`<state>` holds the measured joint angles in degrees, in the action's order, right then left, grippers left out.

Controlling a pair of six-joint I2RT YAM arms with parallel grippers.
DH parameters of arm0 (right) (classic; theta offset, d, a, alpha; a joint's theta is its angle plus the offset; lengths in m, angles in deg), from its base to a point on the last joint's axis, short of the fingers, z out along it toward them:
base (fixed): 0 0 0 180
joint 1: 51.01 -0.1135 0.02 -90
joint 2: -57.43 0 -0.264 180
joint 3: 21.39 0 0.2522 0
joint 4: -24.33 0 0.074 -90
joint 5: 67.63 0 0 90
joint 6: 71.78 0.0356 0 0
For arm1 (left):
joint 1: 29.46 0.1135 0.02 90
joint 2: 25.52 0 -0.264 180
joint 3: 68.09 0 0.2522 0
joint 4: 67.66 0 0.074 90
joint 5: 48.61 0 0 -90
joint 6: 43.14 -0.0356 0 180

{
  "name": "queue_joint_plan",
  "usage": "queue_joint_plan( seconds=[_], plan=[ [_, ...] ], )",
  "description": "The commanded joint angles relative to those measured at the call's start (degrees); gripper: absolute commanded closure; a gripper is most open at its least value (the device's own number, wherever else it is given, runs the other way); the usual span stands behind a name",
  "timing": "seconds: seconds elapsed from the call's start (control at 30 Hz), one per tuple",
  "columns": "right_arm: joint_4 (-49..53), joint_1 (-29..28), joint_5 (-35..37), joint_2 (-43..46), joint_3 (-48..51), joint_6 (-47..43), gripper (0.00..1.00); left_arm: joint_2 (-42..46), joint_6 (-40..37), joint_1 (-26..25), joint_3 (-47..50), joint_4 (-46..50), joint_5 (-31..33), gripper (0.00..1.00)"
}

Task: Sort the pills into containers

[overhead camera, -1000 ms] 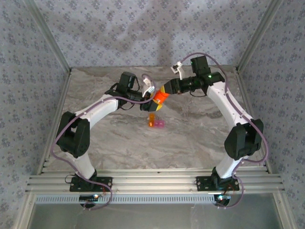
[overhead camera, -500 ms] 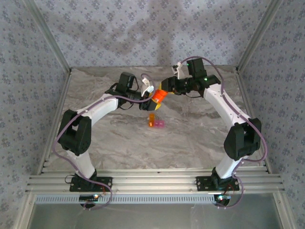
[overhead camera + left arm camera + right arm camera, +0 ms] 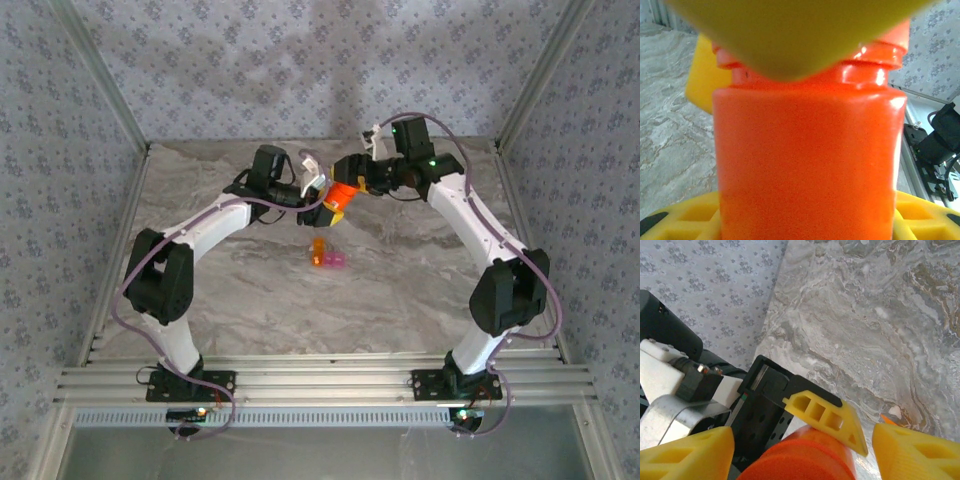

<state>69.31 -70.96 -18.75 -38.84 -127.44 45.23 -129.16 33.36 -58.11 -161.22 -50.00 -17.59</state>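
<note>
Containers (image 3: 328,257): two tiny joined translucent compartments, the orange compartment (image 3: 319,250) touching the pink compartment (image 3: 337,261). They rest on the marbled table (image 3: 420,290), below both grippers and toward the arm bases, well apart from either.

Left gripper (image 3: 331,203): jaws closed on the body of an orange-red bottle (image 3: 805,165). Its yellow pads (image 3: 790,35) press against opposite sides, and the bottle is held clear of the table at a tilt.

Right gripper (image 3: 802,456): jaws parted and gripping nothing. Its yellow fingers (image 3: 690,455) stand on either side of the bottle's upper end, with a narrow gap at each side.

The two grippers face tip to tip over the far half of the table, with the bottle between them.
</note>
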Motion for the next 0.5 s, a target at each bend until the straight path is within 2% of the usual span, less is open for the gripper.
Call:
queue_joint_plan(
  seconds=[0.0,0.1,0.27,0.47],
  plan=[
    [1.64,0.78,-0.08,3.16,-1.35,-2.2,0.21,-0.78,-0.95,-0.03,-1.66,-1.78,-2.87,1.0],
    [1.74,2.04,-1.35,5.64,0.44,-4.5,0.17,-0.63,-1.16,0.17,-1.66,-1.54,-3.05,1.0],
    [1.11,5.64,-4.16,8.62,3.16,-10.05,0.16,-0.43,-2.13,0.65,-1.75,-0.44,-3.69,1.0],
    [7.08,7.47,-5.52,8.17,1.5,-28.86,0.2,-0.77,-3.48,1.05,-2.4,1.64,-4.61,1.0]
  ],
)
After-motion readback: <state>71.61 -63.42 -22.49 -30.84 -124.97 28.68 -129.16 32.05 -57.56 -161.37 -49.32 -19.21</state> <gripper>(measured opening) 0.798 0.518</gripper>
